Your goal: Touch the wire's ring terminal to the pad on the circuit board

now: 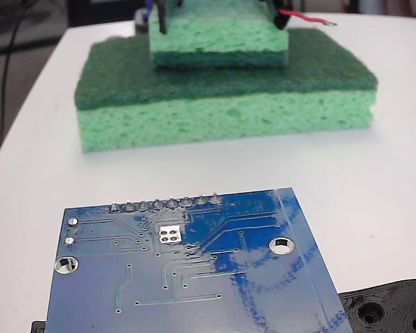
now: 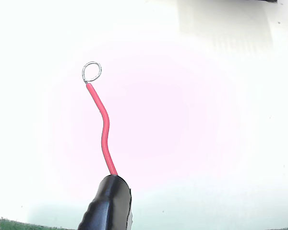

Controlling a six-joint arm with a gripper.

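Fixed view: the circuit board is held up above the white desk on a black holder close to the camera, with the pad showing as a small silver square with four dark dots just below the row of solder bumps. Behind it, two green sponges are sitting stacked, the smaller one on the larger. At the top edge, in front of and over the smaller sponge, dark parts of the hand are only partly showing, and the wire is sticking out to the right with the ring terminal at its tip.

Wrist view: the wire is rising from a black sleeve, bending slightly, and ending in the ring terminal, which is hanging over bare white desk; no board is appearing in this view.

Progress, as a judgement: the wire is being carried, but the ring is sitting well apart from the pad (open space over the desk lies between them), so the approach, the lowering and the touch itself are all remaining to be done. Whether the hand's fingers are clamped on the sleeve cannot be told, since the frames are cutting them off.
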